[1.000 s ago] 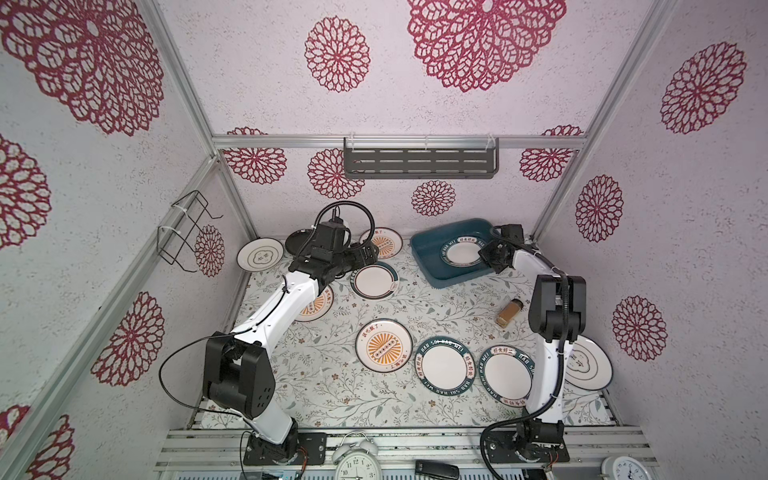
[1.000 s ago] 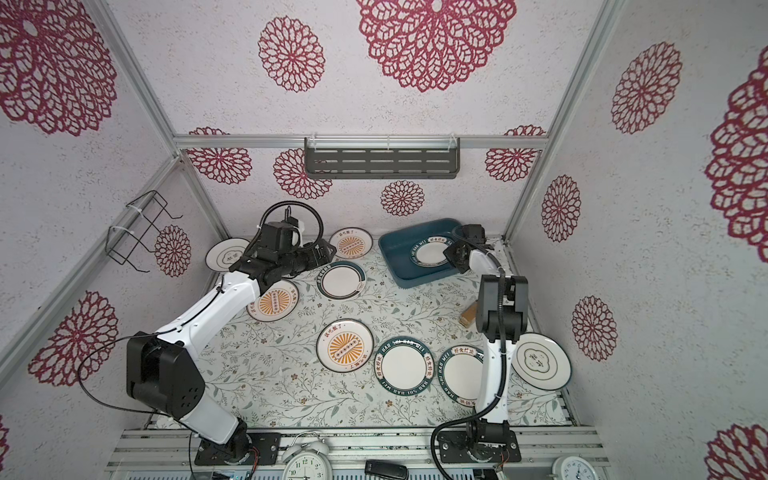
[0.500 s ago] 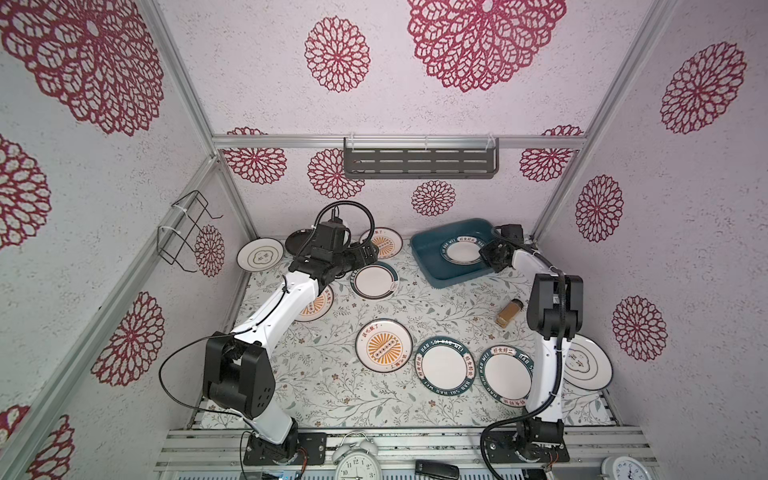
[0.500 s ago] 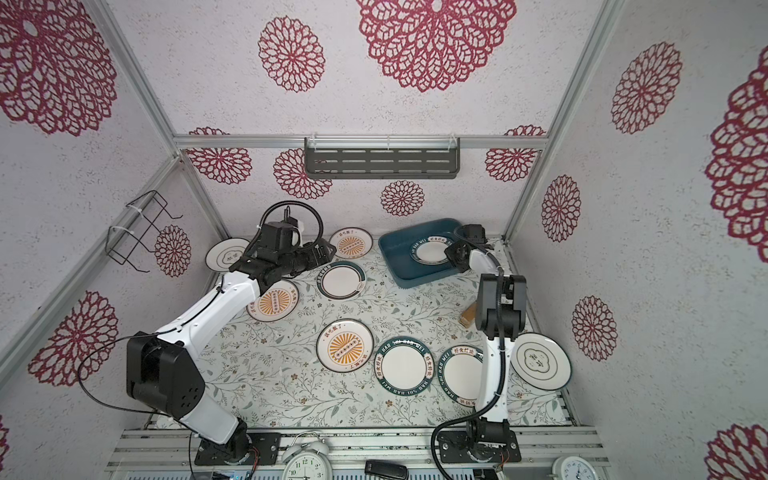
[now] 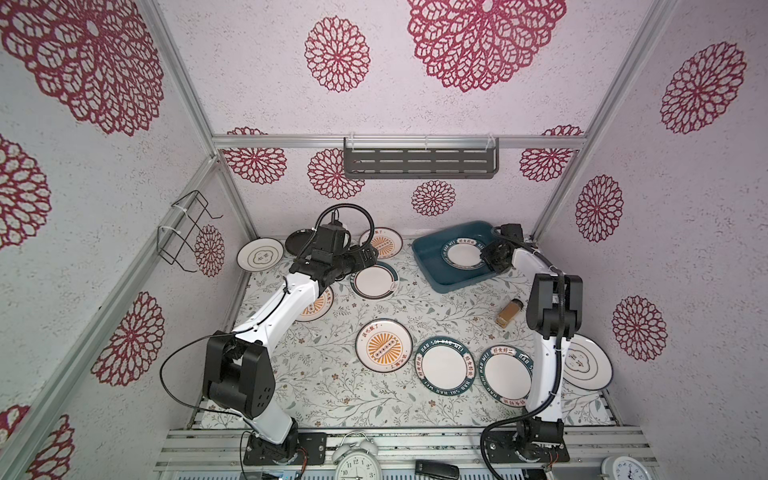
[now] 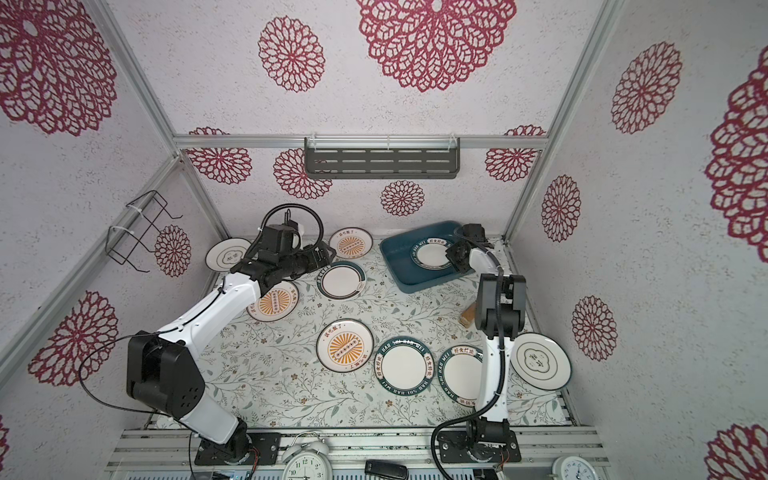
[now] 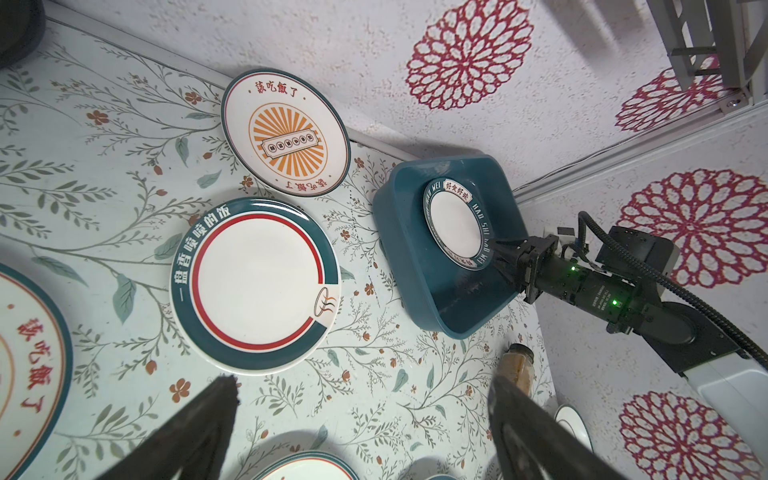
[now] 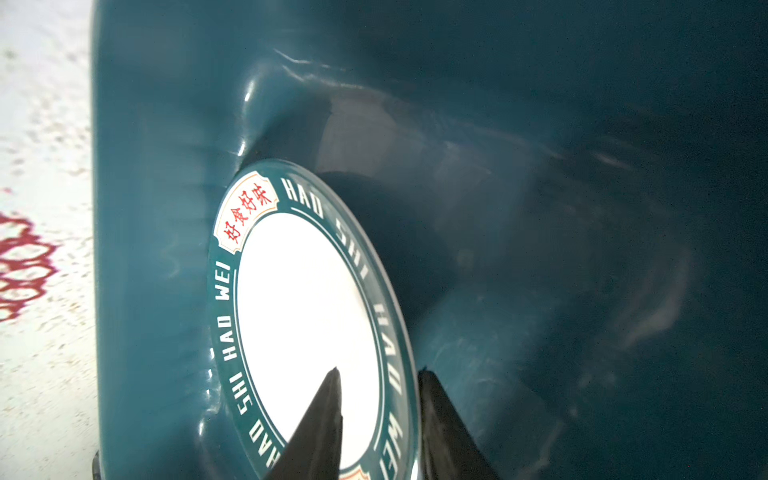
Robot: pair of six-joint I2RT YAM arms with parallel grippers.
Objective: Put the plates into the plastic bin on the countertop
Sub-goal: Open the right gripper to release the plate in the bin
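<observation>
The teal plastic bin point(image 5: 428, 268) point(image 6: 398, 266) point(image 7: 415, 266) point(image 8: 166, 124) stands at the back right of the countertop point(image 5: 332, 386). Inside it a teal-lettered plate point(image 5: 461, 255) point(image 6: 432, 254) point(image 7: 455, 224) point(image 8: 307, 307) lies tilted against a wall. My right gripper point(image 5: 486, 259) point(image 6: 451, 257) point(image 7: 492, 245) point(image 8: 378, 370) is open, its fingers apart on either side of that plate's rim. My left gripper point(image 5: 370, 257) point(image 6: 328, 253) point(image 7: 361, 380) hangs open and empty beside a teal-and-red-rimmed plate point(image 5: 374, 280) point(image 7: 255, 284). Several more plates lie around, among them a sunburst one point(image 5: 384, 345) and a lettered one point(image 5: 444, 365).
A brown spice jar point(image 5: 509, 311) lies beside the right arm. A cloud-outline plate point(image 5: 584, 361) overhangs the right edge, and a black plate point(image 5: 297, 241) sits behind the left arm. A grey shelf point(image 5: 419, 158) and a wire rack point(image 5: 183, 232) hang on the walls. Clocks point(image 5: 357, 461) stand in front.
My right gripper's jaws have parted from the lettered plate's rim inside the bin. Both arms have hardly moved.
</observation>
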